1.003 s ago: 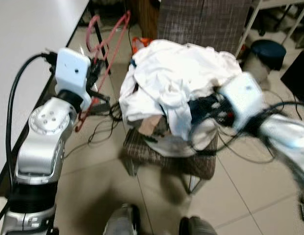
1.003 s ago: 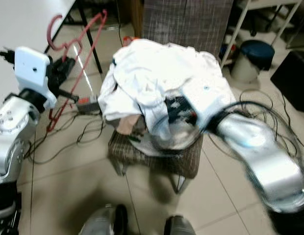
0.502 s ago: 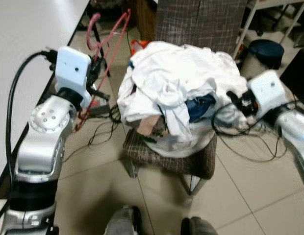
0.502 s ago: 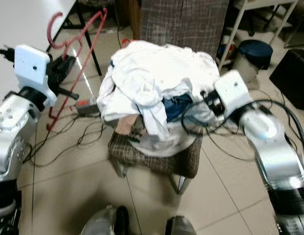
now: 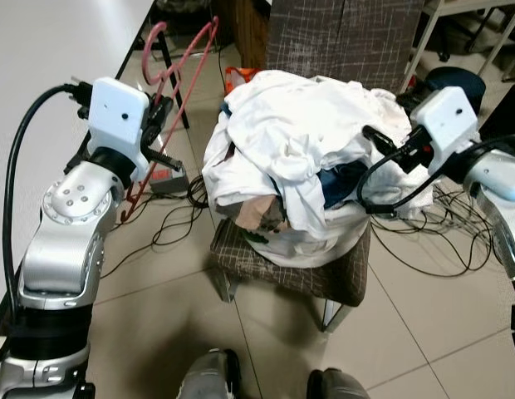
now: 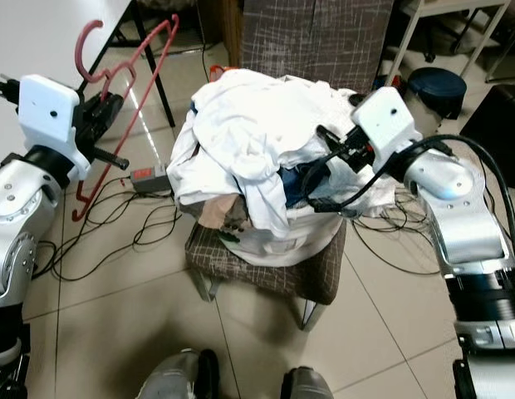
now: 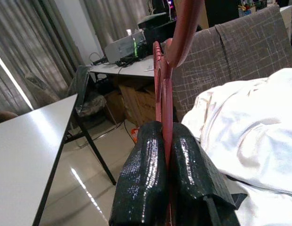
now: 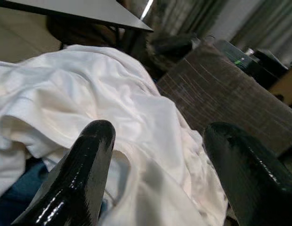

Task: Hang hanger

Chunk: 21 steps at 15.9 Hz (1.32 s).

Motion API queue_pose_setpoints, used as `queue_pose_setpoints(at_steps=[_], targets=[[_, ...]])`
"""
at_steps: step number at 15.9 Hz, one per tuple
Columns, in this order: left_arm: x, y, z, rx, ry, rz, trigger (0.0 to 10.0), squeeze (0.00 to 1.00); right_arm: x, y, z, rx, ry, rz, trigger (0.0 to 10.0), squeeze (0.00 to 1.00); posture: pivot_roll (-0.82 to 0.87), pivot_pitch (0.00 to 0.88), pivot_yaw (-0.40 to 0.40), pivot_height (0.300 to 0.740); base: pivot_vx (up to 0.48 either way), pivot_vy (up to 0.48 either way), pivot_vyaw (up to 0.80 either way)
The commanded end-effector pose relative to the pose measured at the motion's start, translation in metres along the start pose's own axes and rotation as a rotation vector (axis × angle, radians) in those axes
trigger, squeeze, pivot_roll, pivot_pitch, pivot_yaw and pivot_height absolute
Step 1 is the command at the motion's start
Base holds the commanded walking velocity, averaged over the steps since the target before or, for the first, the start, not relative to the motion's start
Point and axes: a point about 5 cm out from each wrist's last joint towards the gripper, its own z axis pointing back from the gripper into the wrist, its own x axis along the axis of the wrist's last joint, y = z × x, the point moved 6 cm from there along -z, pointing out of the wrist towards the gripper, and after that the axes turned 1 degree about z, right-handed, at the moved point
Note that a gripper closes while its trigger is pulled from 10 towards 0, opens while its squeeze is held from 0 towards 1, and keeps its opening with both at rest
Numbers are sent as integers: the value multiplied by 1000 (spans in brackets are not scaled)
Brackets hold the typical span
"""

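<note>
Two risks noted: left gripper (image 7: 166, 155) pinched the red hanger (image 5: 181, 79); right gripper (image 8: 160, 155), fingers spread, could snag the laundry pile (image 5: 299, 141).

White laundry heap (image 5: 307, 133) on plaid chair (image 5: 282, 266)

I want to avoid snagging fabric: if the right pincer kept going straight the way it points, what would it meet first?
Most likely the pile of white clothes on the chair. The right pincer, fingers open, points at it from beside it, already very near; depth is hard to judge.
</note>
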Motion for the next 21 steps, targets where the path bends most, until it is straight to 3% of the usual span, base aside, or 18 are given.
queue_pose_setpoints(at_steps=[1, 6, 8, 10, 14, 17, 21], targets=[[2, 5, 4, 15, -3, -10, 10000, 0, -2, 1, 4, 32, -1, 12, 10000, 0, 25, 130, 71, 740, 0, 0, 0], [4, 2, 1, -7, -5, -19, 10000, 0, -8, -25, 37, 88, -185, -230, 10000, 0, -7, 151, 108, 740, 0, 0, 0], [4, 0, 1, -12, -5, -16, 10000, 0, -17, -24, 39, 176, -173, -269, 10000, 0, -14, 167, 106, 740, 0, 0, 0], [2, -2, 3, -21, 1, -16, 10000, 0, -21, -26, 35, 231, -165, -271, 10000, 0, -15, 180, 98, 740, 0, 0, 0], [-1, 2, 11, -7, 25, -24, 10000, 0, -30, -31, 22, 239, -83, -128, 10000, 0, -2, 209, 69, 740, 0, 0, 0], [-4, 5, 20, 2, 44, -32, 10000, 0, -36, -31, 15, 259, -47, -89, 10000, 0, 16, 226, 54, 740, 0, 0, 0], [-3, 11, 27, 11, 64, -46, 10000, 0, -27, -34, 1, 242, -76, -59, 10000, 0, 38, 252, 58, 740, 0, 0, 0]])
